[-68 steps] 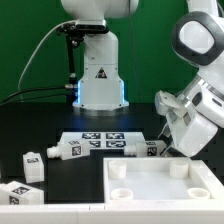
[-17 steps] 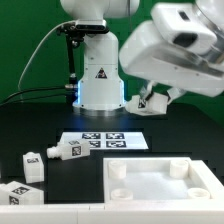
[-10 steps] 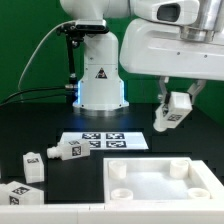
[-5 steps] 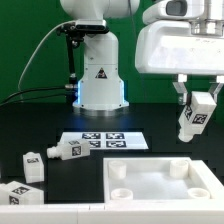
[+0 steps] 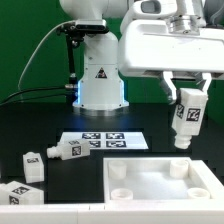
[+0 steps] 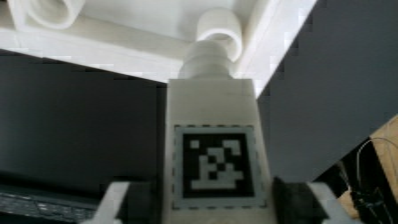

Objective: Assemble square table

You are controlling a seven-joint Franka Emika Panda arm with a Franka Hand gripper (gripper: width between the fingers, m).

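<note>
Straightened upright, the leg (image 5: 186, 118) gripped by the pincer (image 5: 187, 97) hangs over the slab (image 5: 150, 190), marker board (image 5: 100, 142) nearby.

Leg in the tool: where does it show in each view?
Exterior view: leg at the exterior view's right, held in the tool, above the tabletop.
Wrist view: leg fills the centre, pointing toward the tabletop.
Shared landmark: the tabletop's round corner sockets.
</note>
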